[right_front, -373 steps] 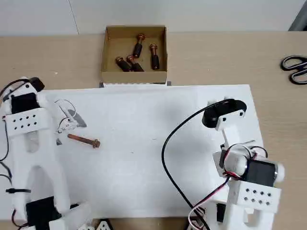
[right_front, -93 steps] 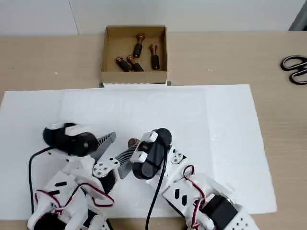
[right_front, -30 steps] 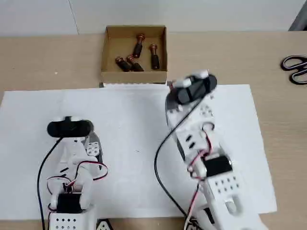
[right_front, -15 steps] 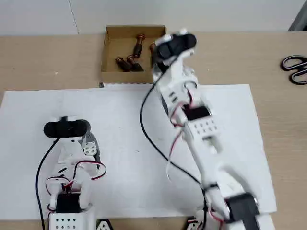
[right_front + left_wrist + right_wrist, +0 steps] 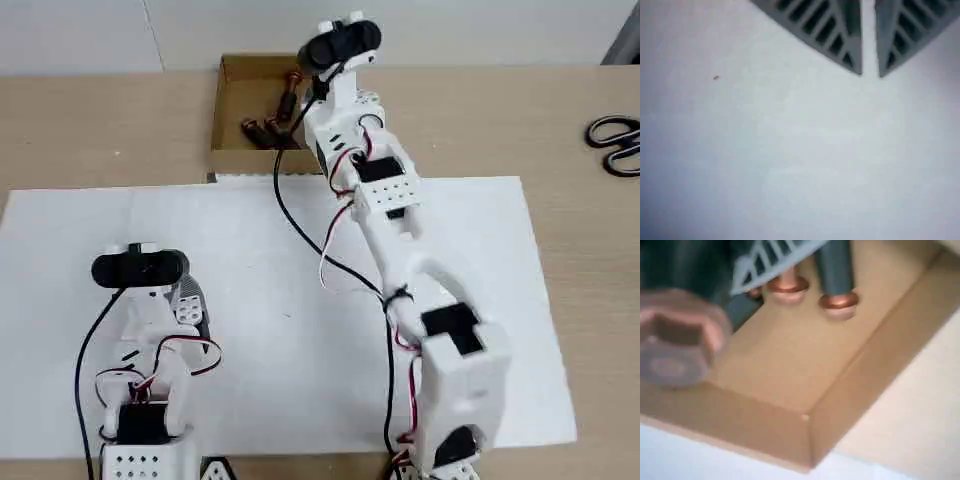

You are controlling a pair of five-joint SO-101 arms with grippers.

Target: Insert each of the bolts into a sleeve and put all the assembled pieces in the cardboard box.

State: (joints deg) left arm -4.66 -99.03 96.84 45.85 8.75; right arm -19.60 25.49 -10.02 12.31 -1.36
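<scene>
Lower left of the high view, the left tool (image 5: 192,303) sits folded back over the white sheet (image 5: 250,230). Its wrist view has the left tool (image 5: 870,75) narrowed to a slit with nothing in it and bare sheet beneath.

Moving right across the sheet, there is no loose bolt and no loose sleeve. That reads like a job almost wrapped up.

Up at top centre is the box (image 5: 216,110) on the bench (image 5: 100,120), with finished pieces (image 5: 262,130) lying inside. The right arm stretches all the way up from lower right and hangs over the box's right half.

From the wrist, the right tool (image 5: 735,285) is inside the box (image 5: 860,390) and appears clamped on a held piece (image 5: 675,340), its hex head looming large and high off the floor. At least three pieces (image 5: 839,302) rest on the cardboard behind it.

So what's left, by my reckoning, is the release, then pulling the arm clear.

Far right, scissors (image 5: 615,140) lie on the bench, well apart from the action.

Now the blind spots. The arm covers part of the box from above, so I can't count the pieces. The held piece is a blur, its sleeve just a dark mass, and only one finger (image 5: 775,260) of the right tool shows, so that clamp is my call and not a clean sighting.
</scene>
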